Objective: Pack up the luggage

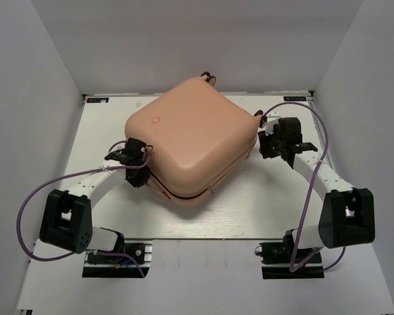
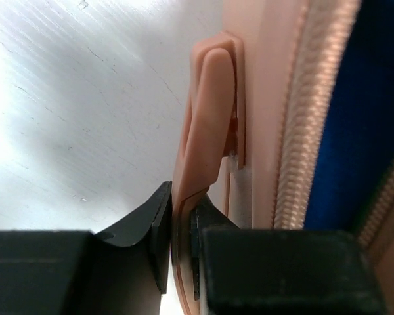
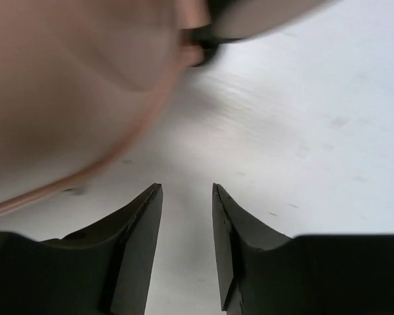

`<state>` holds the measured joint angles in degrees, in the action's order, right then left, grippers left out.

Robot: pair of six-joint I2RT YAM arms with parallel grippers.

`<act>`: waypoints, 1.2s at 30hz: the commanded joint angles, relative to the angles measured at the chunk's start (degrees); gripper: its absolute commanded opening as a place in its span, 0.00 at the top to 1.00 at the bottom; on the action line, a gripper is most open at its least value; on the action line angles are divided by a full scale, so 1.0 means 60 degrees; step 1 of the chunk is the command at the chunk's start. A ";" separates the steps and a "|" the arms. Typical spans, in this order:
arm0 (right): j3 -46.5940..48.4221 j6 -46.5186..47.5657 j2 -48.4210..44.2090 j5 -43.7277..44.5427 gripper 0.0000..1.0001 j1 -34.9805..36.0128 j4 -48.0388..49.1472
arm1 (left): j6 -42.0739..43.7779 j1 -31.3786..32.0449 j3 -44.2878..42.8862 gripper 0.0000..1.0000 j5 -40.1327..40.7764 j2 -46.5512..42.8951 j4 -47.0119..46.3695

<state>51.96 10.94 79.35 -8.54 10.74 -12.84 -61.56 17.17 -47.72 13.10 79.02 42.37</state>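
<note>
Operator: Luggage (image 1: 187, 141)?
Spotter: Middle of surface (image 1: 249, 213), lid down.
Operator: Left tool (image 2: 182, 230)?
Spotter: Clamped on peach tab (image 2: 207, 111) at luggage's side.
Operator: Right tool (image 3: 187, 216)?
Spotter: Parted, empty, just beside luggage's right edge.

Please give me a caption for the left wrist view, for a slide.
Left gripper pinching a pink tab on the luggage.

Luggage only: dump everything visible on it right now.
The luggage is a pale peach hard shell with rounded corners, lying flat and turned diagonally on the white table, lid down. A small round button marks the top; dark wheels show at the far corner. A peach zipper runs along the seam, blue showing beside it. The left gripper pinches a peach tab on its left side; the right gripper is open, not touching.
</note>
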 commanded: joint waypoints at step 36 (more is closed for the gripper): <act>0.4583 0.0593 0.3110 -0.5023 0.63 -0.0385 -0.0423 | -0.0697 -0.1030 0.2946 1.00 -0.0795 -0.1891 -0.3430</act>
<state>80.64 12.80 102.65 -30.65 4.91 -14.79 -62.96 11.88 -30.28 5.89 65.12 21.50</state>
